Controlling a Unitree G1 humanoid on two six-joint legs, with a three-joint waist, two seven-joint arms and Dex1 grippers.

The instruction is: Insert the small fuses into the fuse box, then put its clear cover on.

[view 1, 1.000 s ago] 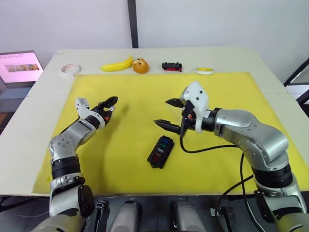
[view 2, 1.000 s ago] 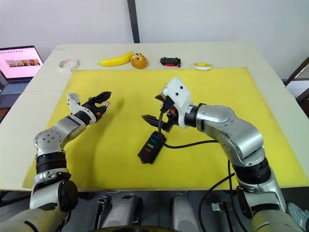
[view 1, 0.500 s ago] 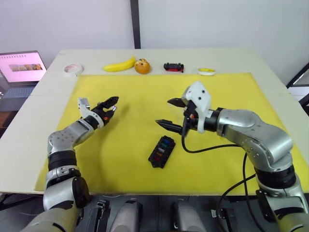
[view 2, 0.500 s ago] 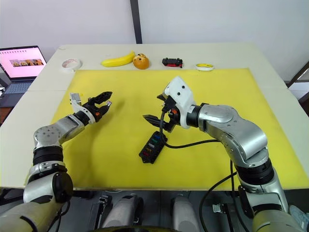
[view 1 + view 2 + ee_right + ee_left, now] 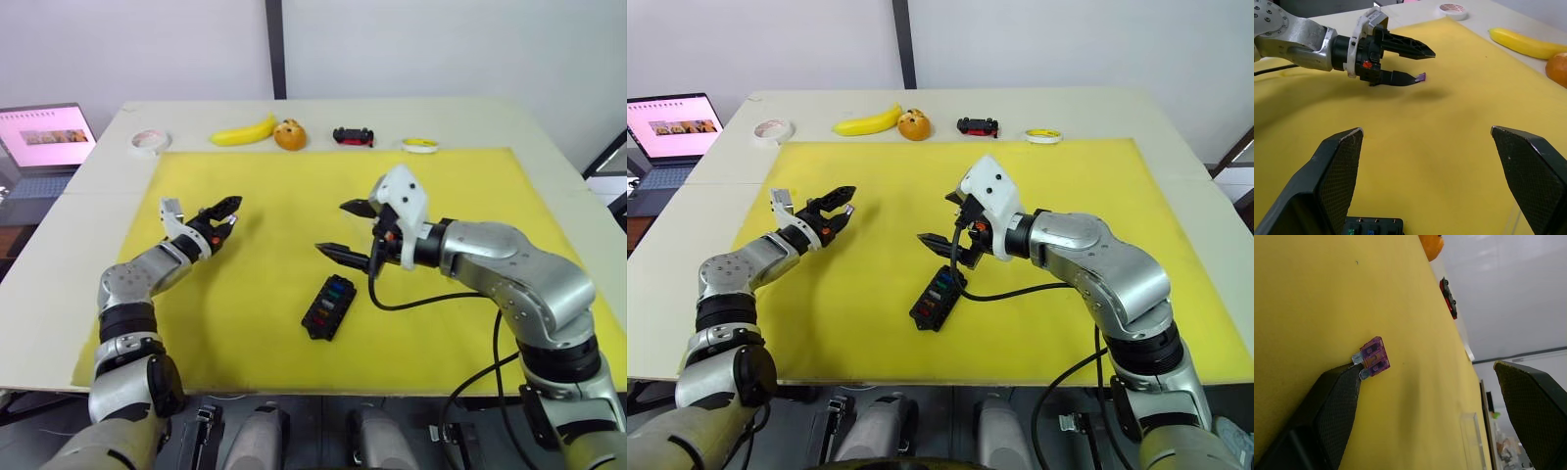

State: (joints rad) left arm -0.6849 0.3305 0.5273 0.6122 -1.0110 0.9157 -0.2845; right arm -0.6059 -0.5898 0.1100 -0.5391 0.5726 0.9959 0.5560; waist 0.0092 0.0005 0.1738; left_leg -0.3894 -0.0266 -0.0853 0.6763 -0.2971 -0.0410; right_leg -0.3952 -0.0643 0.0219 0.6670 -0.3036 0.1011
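Nothing has shifted in the last second. The left gripper (image 5: pixel 227 211), spread wide, hovers with a purple fuse (image 5: pixel 1374 357) stuck to 1 fingertip. The right gripper (image 5: pixel 346 229), wide and empty, waits above the fuse box (image 5: pixel 327 305), so insertion stalls.

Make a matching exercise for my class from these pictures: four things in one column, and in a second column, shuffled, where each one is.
Things:
1. purple fuse
2. fuse box
3. banana
4. laptop

Places:
A. on the white table beyond the far edge of the yellow mat, beside the orange
B. on the yellow mat, below the right gripper
C. off the table, on the robot's left
D. stuck to one fingertip of the open left gripper

Pairs: 1-D, 2-B, 3-A, 4-C
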